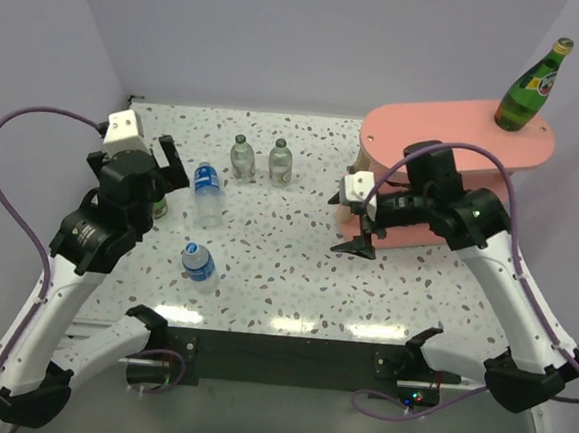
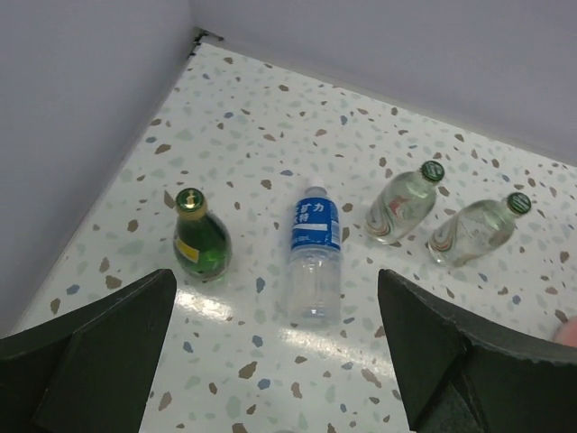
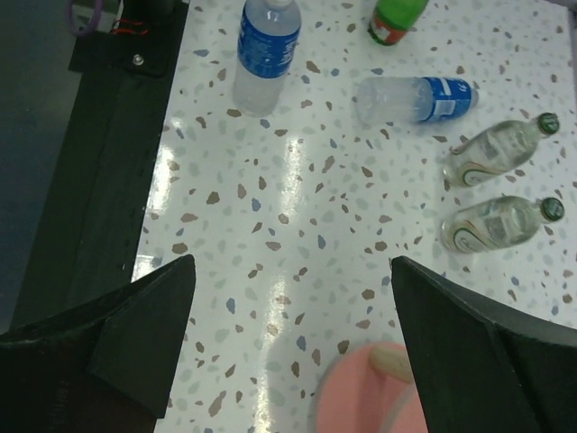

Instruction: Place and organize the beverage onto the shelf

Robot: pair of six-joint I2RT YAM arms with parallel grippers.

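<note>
The pink shelf (image 1: 446,139) stands at the back right, and one dark green bottle (image 1: 532,87) stands on its top board. On the table are two clear green-capped bottles (image 1: 241,158) (image 1: 281,162), two blue-labelled bottles (image 1: 207,192) (image 1: 199,263), and a second dark green bottle (image 2: 200,239), mostly hidden behind the left arm in the top view. My left gripper (image 1: 173,167) is open and empty above the table, near the green bottle and the farther blue-labelled bottle (image 2: 315,253). My right gripper (image 1: 351,223) is open and empty beside the shelf's lower board (image 3: 361,397).
Walls close the table at the back and left. A black strip (image 3: 99,162) runs along the near edge. Bare speckled tabletop (image 1: 287,246) lies between the bottles and the shelf. Purple cables loop off both arms.
</note>
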